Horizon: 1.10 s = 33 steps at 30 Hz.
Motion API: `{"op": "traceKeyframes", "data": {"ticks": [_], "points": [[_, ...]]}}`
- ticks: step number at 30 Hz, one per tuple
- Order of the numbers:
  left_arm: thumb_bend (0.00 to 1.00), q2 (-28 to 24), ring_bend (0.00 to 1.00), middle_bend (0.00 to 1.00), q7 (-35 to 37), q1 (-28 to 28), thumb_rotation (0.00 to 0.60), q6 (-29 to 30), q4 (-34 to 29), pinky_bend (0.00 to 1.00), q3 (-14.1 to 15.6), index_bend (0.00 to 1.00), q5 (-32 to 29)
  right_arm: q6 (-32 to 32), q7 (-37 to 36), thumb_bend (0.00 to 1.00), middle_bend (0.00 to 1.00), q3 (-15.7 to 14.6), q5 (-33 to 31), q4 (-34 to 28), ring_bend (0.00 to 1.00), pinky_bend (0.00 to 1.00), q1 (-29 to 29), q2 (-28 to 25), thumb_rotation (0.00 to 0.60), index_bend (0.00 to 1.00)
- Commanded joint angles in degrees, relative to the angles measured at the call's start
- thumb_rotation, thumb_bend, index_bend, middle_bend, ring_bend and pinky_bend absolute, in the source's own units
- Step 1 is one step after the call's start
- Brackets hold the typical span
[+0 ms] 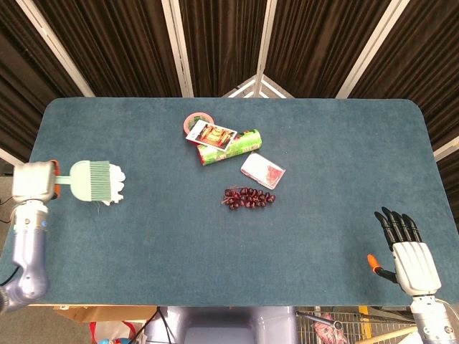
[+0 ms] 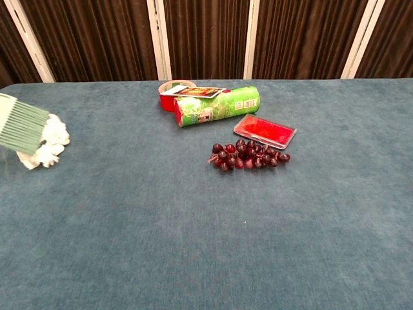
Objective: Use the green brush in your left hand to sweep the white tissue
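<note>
The left hand [image 1: 34, 182] grips the green brush [image 1: 92, 180] by its handle at the table's [image 1: 215, 251] left edge, bristles lying over the white tissue [image 1: 115, 188] (partly hidden beneath them). The right hand [image 1: 407, 252] hovers empty near the front right corner, fingers extended and slightly apart.

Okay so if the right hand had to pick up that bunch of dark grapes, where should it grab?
Probably the grapes by the bare stem end at their left, or across the cluster's narrow middle from above: it lies flat and elongated left to right. The right hand is open, well to the right.

Green brush [image 2: 22, 126] edge-cropped, tissue [image 2: 50, 145] half-hidden.
</note>
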<state>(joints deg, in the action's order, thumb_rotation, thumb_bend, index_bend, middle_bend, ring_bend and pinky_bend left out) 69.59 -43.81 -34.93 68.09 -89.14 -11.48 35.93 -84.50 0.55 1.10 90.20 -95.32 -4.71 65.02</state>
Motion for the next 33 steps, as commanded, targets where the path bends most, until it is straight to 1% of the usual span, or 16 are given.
{"op": "traceKeyframes", "data": {"ticks": [1,4,7,9,12,14,17,22,26,30,33], "points": [[0.76,-2.2,1.00,1.00,4.9,1.9,0.600,0.1,-0.2,1.00,-0.6,0.77,2.3,0.0,0.3,0.32,0.00,0.0,0.0,-0.1,0.00,0.00,0.0,0.1,0.600,0.00],[0.76,-2.8,1.00,1.00,8.3,1.9,0.600,0.4,-2.3,1.00,-2.1,0.77,4.3,0.2,0.5,0.32,0.00,0.1,-0.1,-0.1,0.00,0.00,-0.1,0.3,0.600,0.00],[0.76,-2.1,1.00,1.00,9.5,1.1,0.600,0.8,-4.5,1.00,-3.1,0.77,5.7,0.4,0.6,0.32,0.00,0.2,-0.2,-0.1,0.00,0.00,-0.3,0.4,0.600,0.00],[0.76,-0.7,1.00,1.00,9.5,0.0,0.600,1.0,-6.0,1.00,-3.8,0.77,6.2,0.5,0.6,0.32,0.00,0.3,-0.3,0.0,0.00,0.00,-0.4,0.4,0.600,0.00],[0.76,2.8,1.00,1.00,8.0,-2.1,0.600,1.0,-7.0,1.00,-4.3,0.77,5.3,0.7,0.2,0.32,0.00,0.4,-0.5,0.2,0.00,0.00,-0.4,0.4,0.600,0.00],[0.76,5.5,1.00,1.00,5.8,-3.6,0.600,0.7,-6.9,1.00,-3.7,0.77,4.5,0.7,0.0,0.32,0.00,0.4,-0.7,0.3,0.00,0.00,-0.5,0.4,0.600,0.00],[0.76,9.7,1.00,1.00,1.8,-5.5,0.600,0.5,-5.7,1.00,-1.7,0.77,4.0,0.6,-0.3,0.32,0.00,0.5,-0.9,0.3,0.00,0.00,-0.4,0.3,0.600,0.00],[0.76,13.9,1.00,1.00,0.2,-5.6,0.600,0.9,-3.6,1.00,0.5,0.77,2.7,0.6,-0.4,0.32,0.00,0.5,-1.1,0.5,0.00,0.00,-0.2,0.2,0.600,0.00],[0.76,13.8,1.00,1.00,0.5,-4.4,0.600,1.5,-1.2,1.00,1.7,0.77,2.3,0.3,-0.5,0.32,0.00,0.4,-1.1,0.4,0.00,0.00,0.0,0.0,0.600,0.00],[0.76,11.0,1.00,1.00,2.2,-2.0,0.600,1.0,1.0,1.00,3.2,0.77,1.5,0.1,-0.2,0.32,0.00,0.2,-1.0,0.3,0.00,0.00,0.2,-0.1,0.600,0.00],[0.76,8.2,1.00,1.00,4.9,0.7,0.600,-0.4,3.4,1.00,4.4,0.77,0.3,-0.1,0.3,0.32,0.00,0.1,-0.6,0.3,0.00,0.00,0.3,-0.1,0.600,0.00]]}}
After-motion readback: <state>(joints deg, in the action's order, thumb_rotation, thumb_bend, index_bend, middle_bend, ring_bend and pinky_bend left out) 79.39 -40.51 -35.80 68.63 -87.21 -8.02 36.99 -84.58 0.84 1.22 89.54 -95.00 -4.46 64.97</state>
